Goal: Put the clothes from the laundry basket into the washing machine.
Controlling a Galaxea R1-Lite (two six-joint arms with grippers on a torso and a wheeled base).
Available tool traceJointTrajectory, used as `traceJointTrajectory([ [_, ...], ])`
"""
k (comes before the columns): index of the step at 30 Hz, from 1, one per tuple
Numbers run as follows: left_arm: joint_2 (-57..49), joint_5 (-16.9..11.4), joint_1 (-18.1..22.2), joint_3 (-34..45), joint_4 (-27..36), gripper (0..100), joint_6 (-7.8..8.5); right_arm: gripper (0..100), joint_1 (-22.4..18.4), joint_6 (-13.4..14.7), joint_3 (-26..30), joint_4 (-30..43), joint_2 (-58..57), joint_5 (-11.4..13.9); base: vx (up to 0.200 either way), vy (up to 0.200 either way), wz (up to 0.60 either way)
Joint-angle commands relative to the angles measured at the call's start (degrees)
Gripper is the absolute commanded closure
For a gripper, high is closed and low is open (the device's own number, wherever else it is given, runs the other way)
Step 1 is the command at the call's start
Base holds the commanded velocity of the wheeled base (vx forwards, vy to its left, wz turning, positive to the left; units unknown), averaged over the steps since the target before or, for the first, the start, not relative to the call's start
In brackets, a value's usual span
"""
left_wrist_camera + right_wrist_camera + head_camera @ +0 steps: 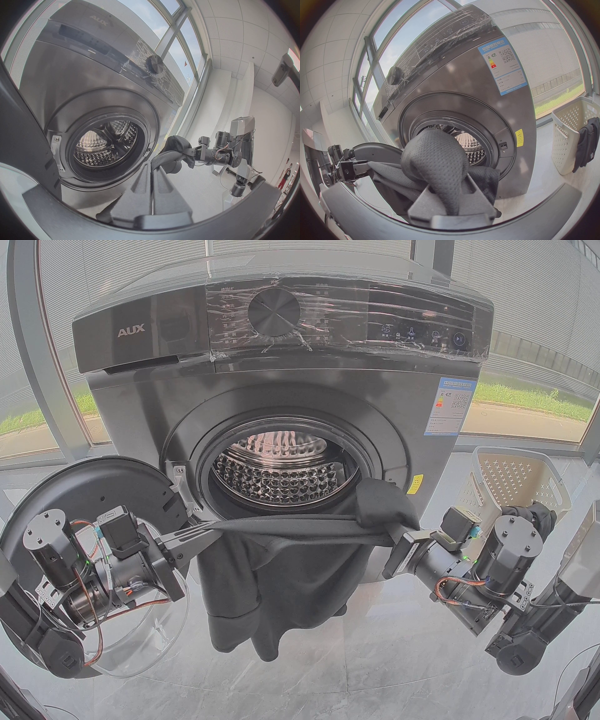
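A dark grey garment (pixel 294 577) is stretched level in front of the washing machine's open drum (pixel 281 468), and most of it hangs toward the floor. My left gripper (pixel 209 532) is shut on its left end, just below the drum's lower left rim. My right gripper (pixel 395 534) is shut on the bunched right end at the drum's lower right. In the left wrist view the shut fingers (pixel 140 184) pinch the fabric (pixel 175 147). In the right wrist view the cloth (pixel 434 159) drapes over my gripper (pixel 453 193).
The round door (pixel 94 490) stands swung open to the left, behind my left arm. A cream laundry basket (pixel 512 480) sits on the floor right of the machine, with another dark piece of clothing (pixel 586 143) over its rim. Pale tiled floor lies in front.
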Motion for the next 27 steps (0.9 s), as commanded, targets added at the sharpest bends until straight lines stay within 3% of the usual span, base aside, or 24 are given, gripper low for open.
traceJointTrajectory([
  [1, -1.0, -0.3, 1.1, -0.3, -0.3, 100, -0.19, 100, -0.3, 0.1, 0.1, -0.1, -0.1, 0.0, 0.0, 0.0, 0.0],
  [15, -1.1, -0.9, 1.6, -0.8, -0.3, 100, -0.28, 100, 0.0, 0.0, -1.1, -0.1, -0.4, -0.1, 0.0, 0.0, 0.0],
  [27, 1.4, -1.5, -1.1, 2.0, -0.2, 100, 0.25, 100, 2.2, 0.0, -4.5, 0.0, -1.0, -1.5, 0.0, 0.0, 0.0],
])
